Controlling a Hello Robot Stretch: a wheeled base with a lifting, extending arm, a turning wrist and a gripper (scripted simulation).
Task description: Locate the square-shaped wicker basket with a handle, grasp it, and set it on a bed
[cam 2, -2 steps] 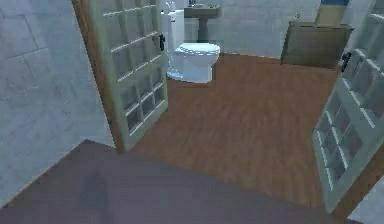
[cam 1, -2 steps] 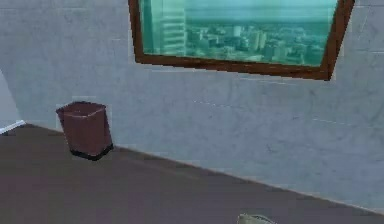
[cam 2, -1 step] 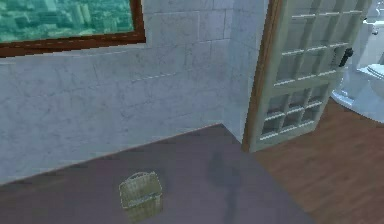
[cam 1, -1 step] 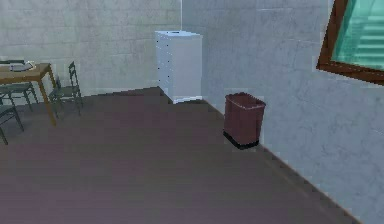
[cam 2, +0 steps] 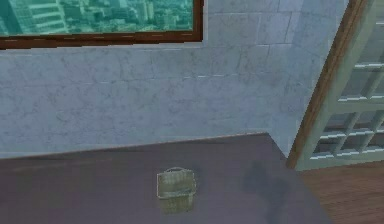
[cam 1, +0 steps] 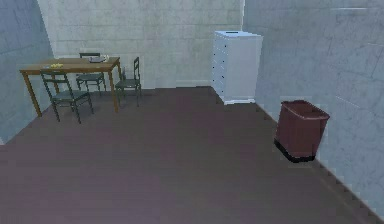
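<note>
While the basket (cam 2: 176, 188) is sitting on the dark floor out to the arm's side, pale and small, I am thinking a reach could be going wrong by nudging it away or snagging only its handle, since it is looking light. How the gripper is standing, I cannot tell. Ahead, a bin (cam 1: 302, 128) and a dresser (cam 1: 237, 66) are lining the right wall, a table (cam 1: 70, 68) with chairs (cam 1: 63, 92) is waiting far left, and a glazed door (cam 2: 350, 110) is standing near the basket; bare floor is lying around it.

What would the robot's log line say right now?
stage: locating | wicker basket: on floor by wall | ahead: table, dresser, bin
</note>
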